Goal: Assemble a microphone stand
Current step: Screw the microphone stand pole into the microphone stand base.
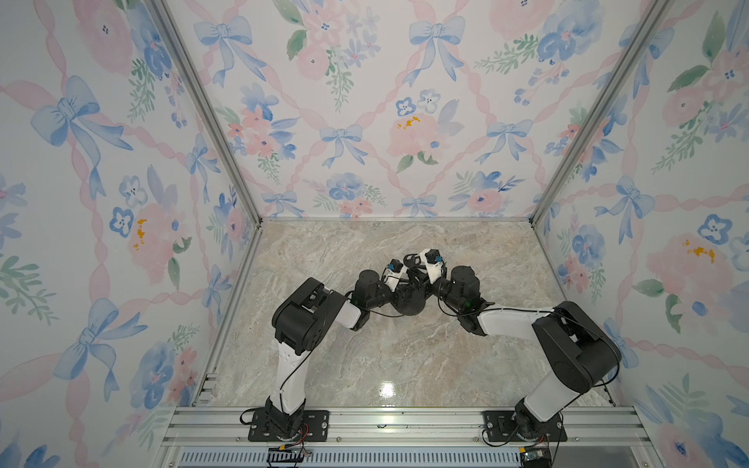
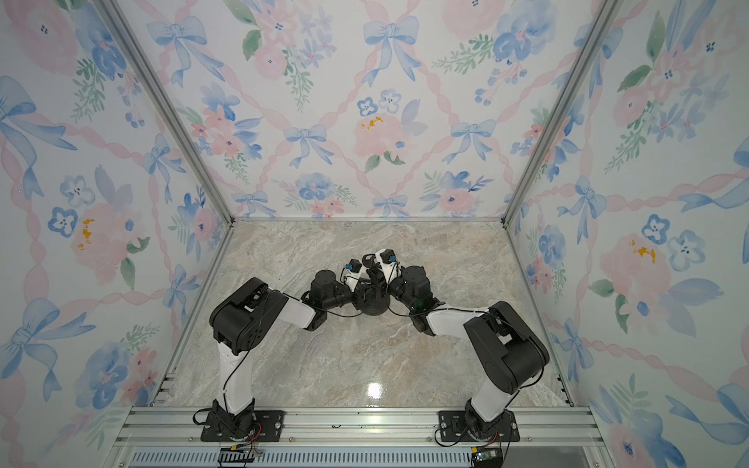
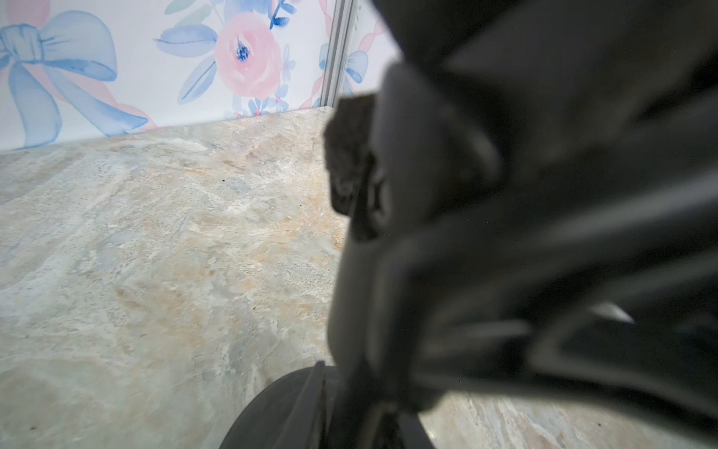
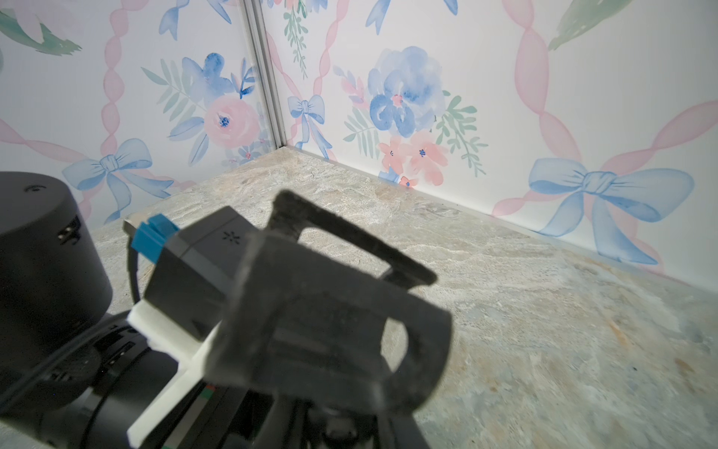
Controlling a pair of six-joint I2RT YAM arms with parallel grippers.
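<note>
I find the right tool (image 1: 422,278) clenched, apparently on the rod just under its clip (image 1: 411,258). The left tool (image 1: 399,283) I cannot tell: its wrist view is blurred. The disc base (image 1: 408,308) sits directly beneath both tools, rod axis upright, right arm nearer. The right wrist view shows the clip clearly; both top views bury the joint.

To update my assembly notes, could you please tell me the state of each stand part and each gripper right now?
Base: lying flat on the table, between the two arms.
Rod: upright over the base, clip uppermost; whether it is seated is hidden.
Right gripper: fingers closed on the rod.
Left gripper: at the stand; cannot tell whether its fingers are open or shut.
</note>
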